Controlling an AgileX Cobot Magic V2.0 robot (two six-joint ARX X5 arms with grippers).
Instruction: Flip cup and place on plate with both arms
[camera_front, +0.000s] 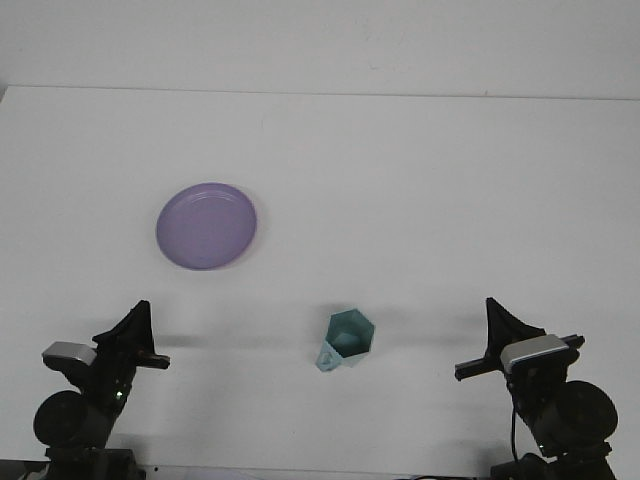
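- Teal cup (347, 338): lying on the white table (400, 180), between both grippers, touching neither.
- Purple plate (206, 225): sitting well apart, upper left.
- Left gripper (135, 335), right gripper (497, 335): jaw state showing unclear; cannot tell.

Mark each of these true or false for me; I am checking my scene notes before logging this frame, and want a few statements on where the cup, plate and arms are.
1. The cup stands on the plate. False: it sits on the bare table, apart from the plate, nearer the robot and to the plate's right.
2. The plate is purple and has nothing on it. True.
3. The right gripper is holding the cup. False: it is low at the near right edge, well clear of the cup.
4. The left gripper is low at the near left edge, touching nothing. True.
5. The cup is teal. True.
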